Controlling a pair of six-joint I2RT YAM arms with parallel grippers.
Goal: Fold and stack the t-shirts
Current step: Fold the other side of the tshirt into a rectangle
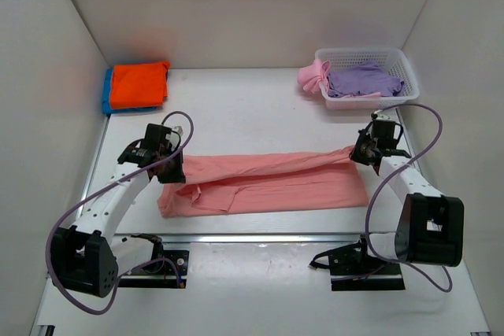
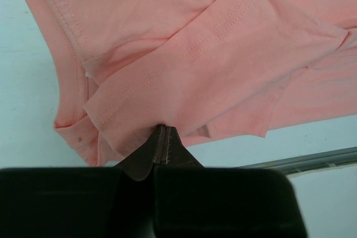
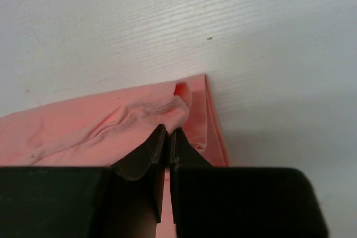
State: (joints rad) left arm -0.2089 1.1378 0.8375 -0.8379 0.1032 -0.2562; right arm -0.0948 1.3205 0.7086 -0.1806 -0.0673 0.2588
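From above, I see the salmon-pink t-shirt [image 1: 268,182] lying as a long band across the middle of the desk [image 1: 252,108], from 9 o'clock to 3 o'clock. My left pincer [image 1: 175,167] sits at its 9 o'clock end and my right pincer [image 1: 358,151] at its 3 o'clock end. An orange t-shirt [image 1: 138,84] lies folded on a blue t-shirt [image 1: 105,94] at 11 o'clock. At 1 o'clock the white basket [image 1: 362,52] holds a lavender t-shirt [image 1: 362,80], with a bright pink t-shirt [image 1: 313,76] draped over its 9 o'clock rim. On the left wrist camera, the fingers are pressed together on a fold of the salmon cloth near a sleeve hem. On the right wrist camera, the fingers are clamped on a bunched corner of the same shirt, which rests on the desk.
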